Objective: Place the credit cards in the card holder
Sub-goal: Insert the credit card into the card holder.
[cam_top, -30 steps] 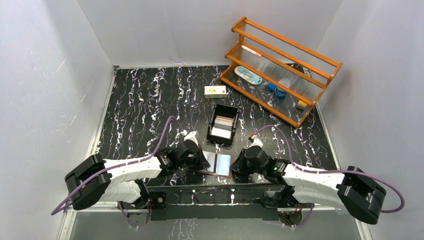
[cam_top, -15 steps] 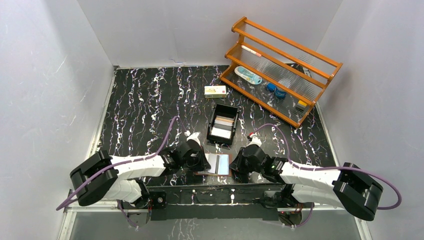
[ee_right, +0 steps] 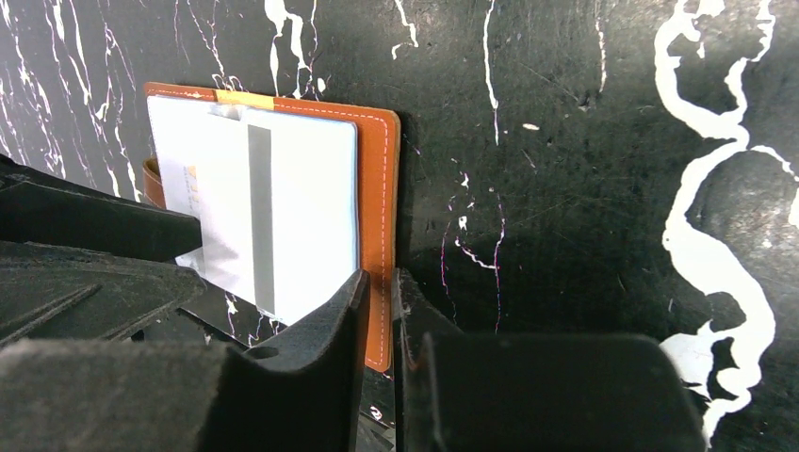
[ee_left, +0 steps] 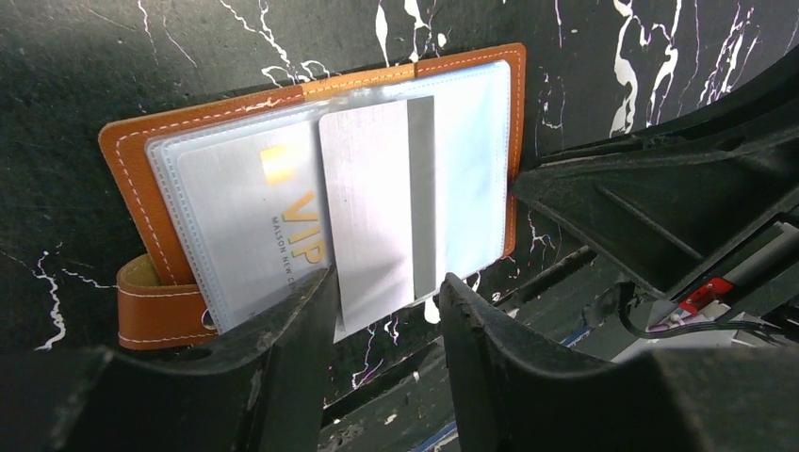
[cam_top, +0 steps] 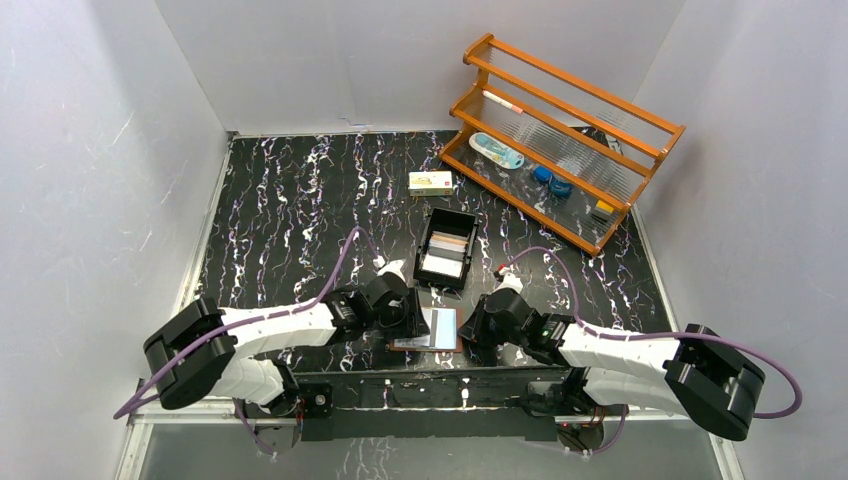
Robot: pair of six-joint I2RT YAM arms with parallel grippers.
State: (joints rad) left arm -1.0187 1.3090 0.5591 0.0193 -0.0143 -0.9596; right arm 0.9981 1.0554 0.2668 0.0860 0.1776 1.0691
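Top view: holder (cam_top: 425, 347) was laid open on the bench (cam_top: 290, 220) at the near edge, between left gripper (cam_top: 405, 315) and right gripper (cam_top: 478, 328). More cards (cam_top: 445, 262) were seen in the tray (cam_top: 425, 244) just behind.

Left wrist: a striped card (ee_left: 372, 207) was seen part-way into a clear pocket of the holder (ee_left: 127, 179), its near end left sticking out. A VIP card (ee_left: 245, 207) was already seated beside it. The left gripper (ee_left: 388, 282) was held about half open, astride the card's free end, nothing clamped.

Right wrist: the right gripper (ee_right: 382, 311) was nearly closed, with the cover edge of the holder (ee_right: 377, 188) pinched between the jaws. The striped card (ee_right: 254, 217) was shown overhanging the near side.

Risks, as judged:
- The card could be dragged back out or skewed if brushed by a finger (ee_left: 283, 358) on retreat.
- A push off-centre could jam a corner at the pocket mouth.
- The thin cover could be slipped from the pinch, and the holder shoved along the bench.
- Tray cards not yet done.
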